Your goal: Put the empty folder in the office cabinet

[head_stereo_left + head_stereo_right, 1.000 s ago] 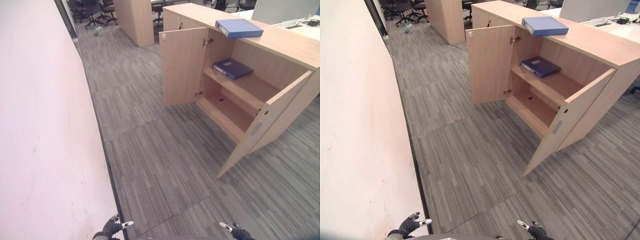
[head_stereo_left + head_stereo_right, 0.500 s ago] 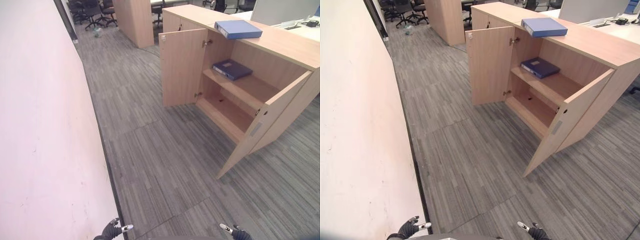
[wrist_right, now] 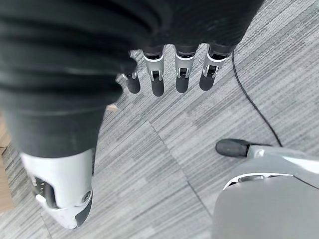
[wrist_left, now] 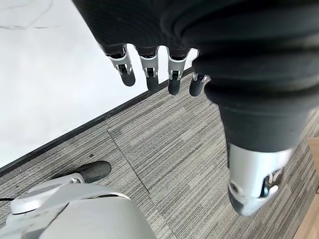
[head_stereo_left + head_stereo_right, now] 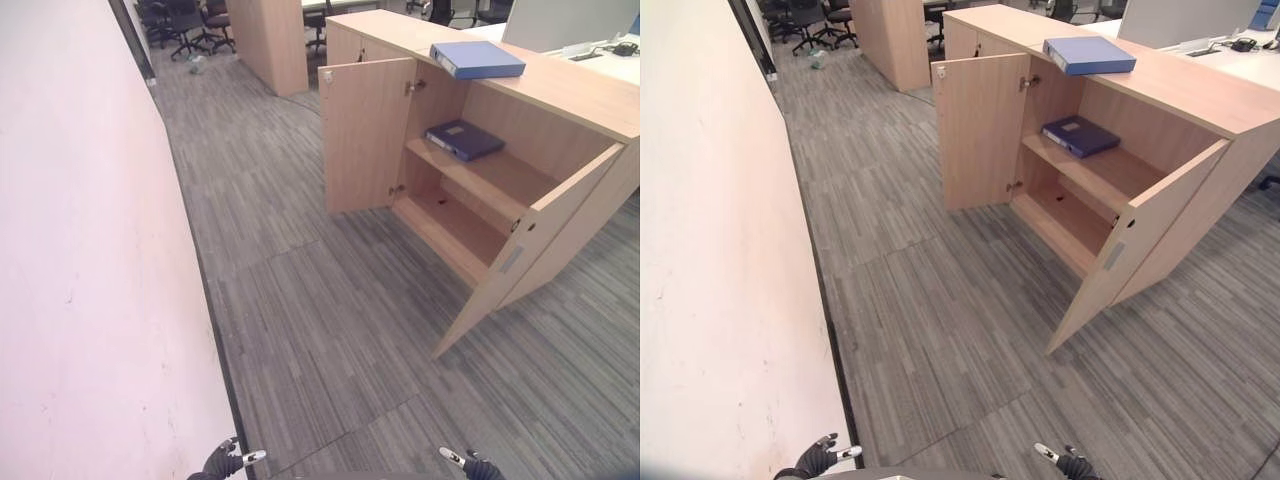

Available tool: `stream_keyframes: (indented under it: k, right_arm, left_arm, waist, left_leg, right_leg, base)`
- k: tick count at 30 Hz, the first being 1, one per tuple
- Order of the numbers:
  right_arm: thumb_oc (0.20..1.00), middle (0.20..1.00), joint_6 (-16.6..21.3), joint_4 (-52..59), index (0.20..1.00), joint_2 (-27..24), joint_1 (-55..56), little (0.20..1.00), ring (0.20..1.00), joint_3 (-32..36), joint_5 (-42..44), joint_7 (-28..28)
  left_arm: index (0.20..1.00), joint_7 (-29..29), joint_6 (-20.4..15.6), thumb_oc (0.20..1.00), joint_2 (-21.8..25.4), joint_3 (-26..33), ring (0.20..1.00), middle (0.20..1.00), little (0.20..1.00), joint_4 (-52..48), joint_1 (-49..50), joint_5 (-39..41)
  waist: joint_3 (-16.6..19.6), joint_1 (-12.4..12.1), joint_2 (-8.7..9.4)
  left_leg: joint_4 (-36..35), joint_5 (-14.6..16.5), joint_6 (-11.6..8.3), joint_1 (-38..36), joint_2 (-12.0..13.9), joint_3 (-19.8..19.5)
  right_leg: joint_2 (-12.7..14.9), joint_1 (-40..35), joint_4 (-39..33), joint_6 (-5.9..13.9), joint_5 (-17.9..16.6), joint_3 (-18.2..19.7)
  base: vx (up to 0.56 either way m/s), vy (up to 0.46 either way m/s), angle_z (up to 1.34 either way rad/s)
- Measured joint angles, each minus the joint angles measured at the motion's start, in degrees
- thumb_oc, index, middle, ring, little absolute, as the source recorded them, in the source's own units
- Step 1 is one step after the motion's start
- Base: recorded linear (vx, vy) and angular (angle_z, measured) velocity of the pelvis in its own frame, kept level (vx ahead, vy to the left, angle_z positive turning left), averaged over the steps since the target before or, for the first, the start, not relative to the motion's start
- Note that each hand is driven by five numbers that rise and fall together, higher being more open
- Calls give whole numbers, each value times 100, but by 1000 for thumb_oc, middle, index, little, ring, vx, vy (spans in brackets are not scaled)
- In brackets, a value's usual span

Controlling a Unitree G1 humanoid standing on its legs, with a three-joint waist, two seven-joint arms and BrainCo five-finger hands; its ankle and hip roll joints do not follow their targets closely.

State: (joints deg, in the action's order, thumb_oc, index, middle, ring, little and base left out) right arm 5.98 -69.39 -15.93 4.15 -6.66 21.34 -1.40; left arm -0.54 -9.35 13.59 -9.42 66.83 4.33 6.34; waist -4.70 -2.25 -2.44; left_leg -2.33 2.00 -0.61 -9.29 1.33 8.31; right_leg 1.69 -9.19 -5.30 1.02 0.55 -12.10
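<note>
Almost nothing has changed over the last second: the left hand point(image 4: 164, 74) and right hand point(image 3: 169, 74) still hang low, fingers relaxed, holding nothing. The blue folder point(image 5: 477, 58) stays atop the open office cabinet point(image 5: 520, 170), upper right, so fetching has not begun.

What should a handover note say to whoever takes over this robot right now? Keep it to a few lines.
Left hand: open, holding nothing, low at the robot's side.
Right hand: open, holding nothing, likewise low.
Cabinet: both doors open; a dark blue folder lies on its upper shelf.
A lighter blue folder lies on the cabinet top.
Done: doors open.
Left: walk over, pick up the top folder, shelve it.
</note>
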Motion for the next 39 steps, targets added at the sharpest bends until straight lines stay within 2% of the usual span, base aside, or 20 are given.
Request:
stream_keyframes:
  k: [19,22,24,26,27,28,29,30,31,32,34,36,37,39]
  right_arm:
    - [1000,1000,-10,-64,1000,-2,21,1000,1000,1,0,-20]
    - [1000,1000,-10,-101,1000,4,-23,1000,1000,0,2,-44]
    - [1000,1000,-2,-90,1000,-11,-120,1000,1000,4,5,-44]
    - [1000,1000,0,-95,1000,3,-253,1000,1000,44,11,-55]
    - [1000,1000,-2,-94,1000,-10,-308,1000,1000,52,12,-52]
    - [1000,1000,3,-89,1000,-9,-320,1000,1000,52,16,-51]
    - [1000,1000,5,-91,1000,-2,-307,1000,1000,53,21,-51]
    - [1000,1000,0,-102,1000,1,-272,1000,1000,54,41,-49]
    - [1000,1000,-9,-116,1000,-10,-232,1000,1000,53,83,-44]
    - [1000,1000,-10,-163,1000,-11,-246,1000,1000,54,140,-41]
    - [1000,1000,-31,-321,1000,-28,-340,1000,1000,56,226,-34]
    - [1000,1000,-37,-340,1000,-41,-368,1000,1000,55,228,-29]
    - [1000,1000,-37,-346,1000,-48,-416,1000,1000,55,228,-27]
    - [1000,1000,-30,-448,1000,-61,-658,1000,1000,66,232,11]
  left_arm:
    - [1000,-1,3,1000,4,2,1000,1000,1000,2,2,7]
    - [1000,-5,1,1000,27,4,1000,1000,1000,28,-43,25]
    - [1000,-2,1,1000,25,34,1000,1000,1000,45,-96,134]
    - [1000,-4,-4,1000,48,54,1000,1000,1000,59,-306,221]
    - [1000,1,-4,1000,46,56,1000,1000,1000,82,-379,223]
    - [1000,2,2,1000,48,70,1000,1000,1000,123,-387,225]
    - [1000,2,11,1000,48,75,1000,1000,1000,204,-342,230]
    - [1000,-6,11,1000,46,154,1000,1000,1000,273,-347,247]
    - [1000,-5,10,1000,44,221,1000,1000,1000,281,-361,252]
    - [1000,-6,9,1000,42,227,1000,1000,1000,285,-399,254]
    - [1000,-3,10,1000,7,212,1000,1000,1000,291,-481,254]
    - [1000,-3,14,1000,-14,139,1000,1000,1000,290,-536,253]
    - [1000,-3,14,1000,-17,119,1000,1000,1000,290,-532,256]
    - [1000,-12,20,1000,-2,149,1000,1000,1000,354,-603,358]
  waist:
    - [-9,7,19]
    - [-103,-6,47]
    - [-216,7,74]
    - [-496,-54,251]
    - [-639,-105,319]
    - [-671,-116,364]
    - [-683,-101,397]
    - [-682,-56,349]
    - [-698,-48,311]
    - [-695,-53,316]
    - [-729,-109,289]
    - [-777,-180,209]
    - [-790,-240,169]
    - [-878,-492,64]
  left_leg:
    - [-139,-113,-73,49,45,-101]
    - [33,-99,-121,130,91,-102]
    - [364,-103,-170,376,119,-165]
    - [1577,-51,-422,1057,127,-257]
    - [2180,-144,-590,1341,146,-286]
    - [2532,-61,-602,1551,256,-284]
    - [2740,-71,-609,1627,479,-294]
    - [2926,-76,-619,1705,759,-329]
    - [2843,-95,-651,1773,941,-415]
    - [2419,-170,-739,1826,1024,-467]
    - [1080,-376,-893,1854,1012,-593]
    - [32,-646,-992,1857,1022,-714]
    - [-250,-754,-1069,1897,1031,-735]
    - [-347,-851,-1123,2198,1109,-738]
  right_leg:
    - [-66,22,-3,-33,16,-31]
    - [-98,70,-5,-38,36,11]
    - [-127,121,24,-87,-12,5]
    - [-60,172,37,-228,10,-20]
    - [-20,164,43,-288,-14,-2]
    - [-8,116,17,-411,-58,-21]
    - [-73,81,8,-466,-28,-49]
    - [-151,18,-1,-503,5,-92]
    - [-196,-11,11,-502,50,-104]
    - [-188,32,7,-503,52,-100]
    - [-168,124,7,-490,45,-64]
    - [-227,97,6,-482,40,-33]
    - [-262,82,0,-489,46,0]
    - [-346,38,90,-502,135,282]
  base:
    - [2,-52,2]
    - [-31,-104,-1]
    - [-53,-168,5]
    - [-9,-143,13]
    - [68,-45,-1]
    - [108,-47,-13]
    - [123,-13,3]
    - [160,-5,20]
    - [200,2,23]
    - [250,25,18]
    - [256,47,16]
    - [260,49,11]
    - [295,73,-19]
    - [381,128,-58]
